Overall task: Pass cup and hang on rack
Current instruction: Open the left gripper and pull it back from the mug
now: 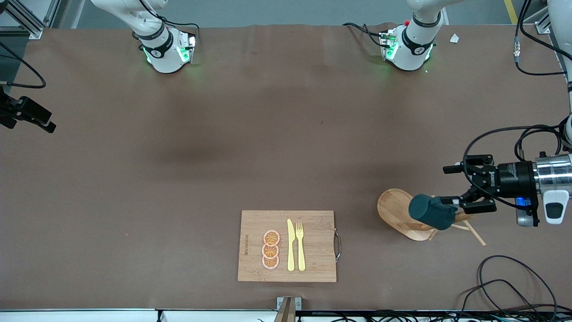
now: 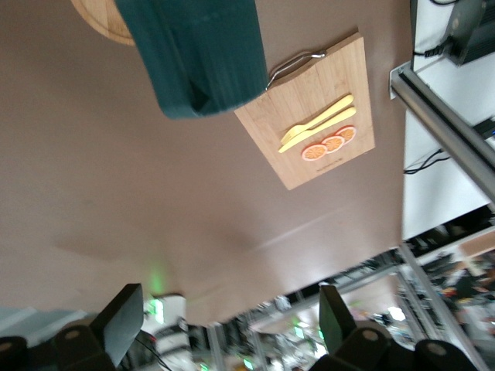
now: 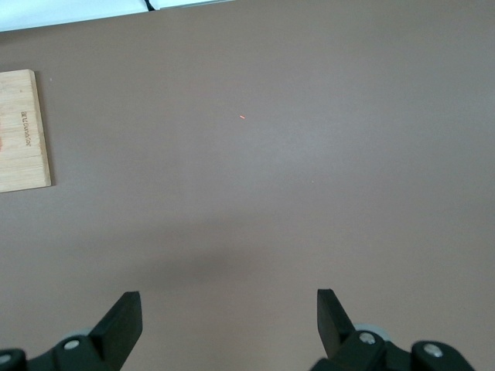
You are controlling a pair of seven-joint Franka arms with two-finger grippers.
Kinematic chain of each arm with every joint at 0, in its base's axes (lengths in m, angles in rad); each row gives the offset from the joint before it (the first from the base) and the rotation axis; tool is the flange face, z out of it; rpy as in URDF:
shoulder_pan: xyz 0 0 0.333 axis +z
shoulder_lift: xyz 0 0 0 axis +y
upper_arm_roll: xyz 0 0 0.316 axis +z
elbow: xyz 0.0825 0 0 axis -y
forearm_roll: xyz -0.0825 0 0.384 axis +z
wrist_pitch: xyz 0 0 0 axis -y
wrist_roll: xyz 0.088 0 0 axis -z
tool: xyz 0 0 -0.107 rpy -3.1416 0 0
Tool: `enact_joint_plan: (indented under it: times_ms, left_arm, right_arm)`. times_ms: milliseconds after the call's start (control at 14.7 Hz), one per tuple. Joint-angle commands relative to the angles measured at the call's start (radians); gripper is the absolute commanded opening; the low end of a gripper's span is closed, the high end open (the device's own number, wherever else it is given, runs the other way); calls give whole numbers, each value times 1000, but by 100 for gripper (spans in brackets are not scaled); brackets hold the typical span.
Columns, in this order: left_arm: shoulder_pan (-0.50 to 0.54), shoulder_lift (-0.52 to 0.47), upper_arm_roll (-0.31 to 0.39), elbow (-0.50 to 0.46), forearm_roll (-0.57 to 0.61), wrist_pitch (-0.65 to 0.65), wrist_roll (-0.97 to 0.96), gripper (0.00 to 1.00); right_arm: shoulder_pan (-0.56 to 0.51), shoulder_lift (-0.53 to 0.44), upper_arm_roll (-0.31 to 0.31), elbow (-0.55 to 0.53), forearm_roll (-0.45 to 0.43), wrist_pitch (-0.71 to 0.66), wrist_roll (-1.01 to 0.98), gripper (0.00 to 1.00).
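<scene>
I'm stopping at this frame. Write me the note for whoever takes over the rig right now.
Left tool: open, empty, level with the cup and just clear of it, at the left arm's end of the table.
Right tool: open, empty, waiting over bare table toward the right arm's end.
Small dark teal-green ribbed cup: lying sideways above the oval base of the light wooden mug-tree rack, with no tool touching it. It appears to hang on a peg, but the contact is hidden.
Done: pass and hanging, as it looks.
Left: confirm the cup sits securely, then pull the left arm back.
</scene>
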Motion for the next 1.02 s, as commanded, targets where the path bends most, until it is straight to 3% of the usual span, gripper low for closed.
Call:
enact_joint_plan:
  times_ms: [0, 272, 408, 611, 747, 951]
  left_arm:
    - [8, -52, -82, -3, 190, -5, 95, 100]
    - [14, -130, -217, -11, 524, -22, 265, 100]
    - [21, -143, -261, -11, 627, -59, 369, 100]
    - [8, -204, -254, -15, 779, -66, 485, 100]
    - [-50, -285, -163, -53, 790, -67, 570, 100]
    - [-205, -394, 55, -95, 775, -120, 701, 100]
  right_arm:
    - [-1, -16, 2, -11, -6, 7, 5, 100]
    - [-1, -16, 2, -11, -4, 9, 5, 100]
    - [-1, -14, 2, -11, -4, 9, 5, 100]
    - [-1, -14, 2, -11, -4, 10, 5, 100]
    - [-1, -14, 2, -11, -4, 12, 5, 100]
    - [-1, -14, 2, -11, -4, 18, 5, 100]
